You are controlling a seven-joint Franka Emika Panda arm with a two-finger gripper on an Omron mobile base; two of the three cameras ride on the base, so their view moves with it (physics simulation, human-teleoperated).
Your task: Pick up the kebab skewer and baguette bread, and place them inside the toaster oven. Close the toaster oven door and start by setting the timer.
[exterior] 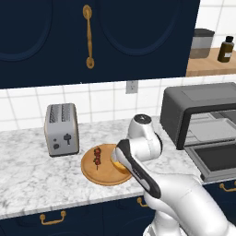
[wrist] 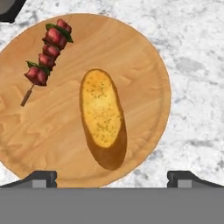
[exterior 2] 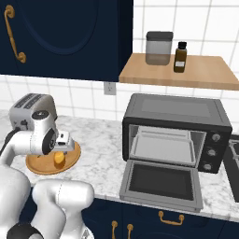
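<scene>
A: Where is the food?

B: Both pieces lie on a round wooden board (wrist: 144, 65) on the marble bench (exterior: 27, 179). In the hand view the baguette bread (wrist: 103, 114) sits near the board's middle, lengthwise from 12 to 6 o'clock, its golden top facing up. The kebab skewer (wrist: 47, 53) lies at about 10 o'clock from it, apart from the bread, with its bare stick end pointing toward 7 o'clock.

A: And the claw?

B: The claw (wrist: 111, 177) hangs over the board with its jaws spread wide and nothing between them. Its two dark fingertips (wrist: 41, 177) stand at either side of the bread's near end, touching neither food.

A: What about the oven?

B: The toaster oven (exterior 2: 179, 112) stands on the bench at 3 o'clock from the board in the right base view, well apart from it. The toaster oven door (exterior 2: 161, 184) is dropped open and lies flat in front, and the inner tray (exterior 2: 163, 147) shows inside.

A: Anything else nearby?

B: A silver two-slot toaster (exterior: 61, 129) stands just beside the board at about 10 o'clock in the left base view.
</scene>
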